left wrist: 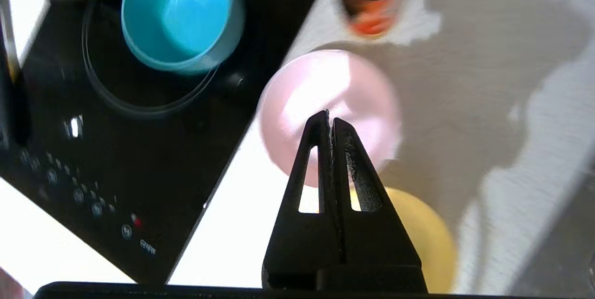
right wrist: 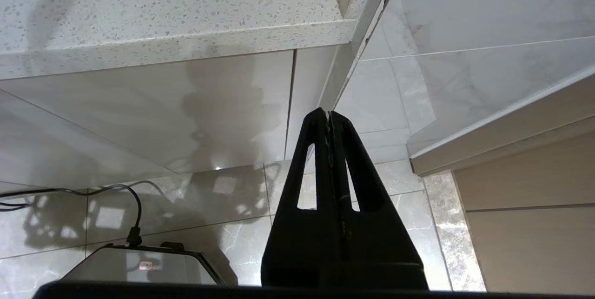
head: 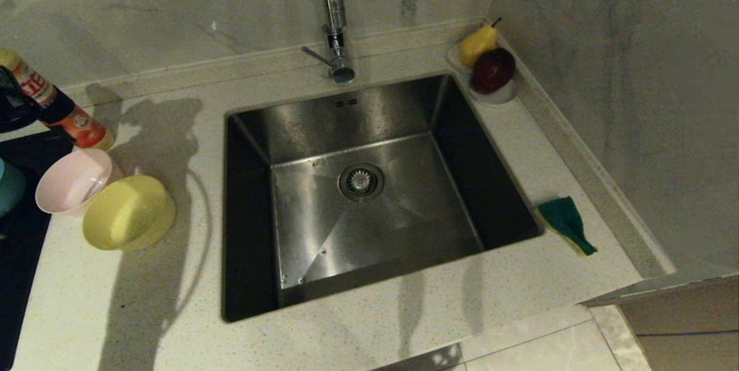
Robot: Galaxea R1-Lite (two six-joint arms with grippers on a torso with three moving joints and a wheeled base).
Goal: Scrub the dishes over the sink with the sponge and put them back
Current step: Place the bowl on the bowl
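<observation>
Left of the sink [head: 404,227], a pale pink bowl [head: 72,180] and a yellow bowl [head: 128,212] sit touching on the speckled counter. A light blue bowl [head: 7,186] shows at the left edge, standing on the black cooktop [left wrist: 116,150]. My left gripper [left wrist: 331,120] is shut and empty, hovering above the pink bowl [left wrist: 353,89], with the blue bowl [left wrist: 181,15] and the yellow bowl [left wrist: 427,238] to either side. The sponge [head: 566,224] lies green side up on the counter right of the sink. My right gripper [right wrist: 329,115] is shut and parked below the counter edge, over the floor tiles.
An orange-red bottle [head: 69,117] lies behind the pink bowl. The chrome tap [head: 333,19] rises behind the sink. A white saucer [head: 501,95] holding a pear and a dark red apple sits at the back right corner. A marble wall closes the right side.
</observation>
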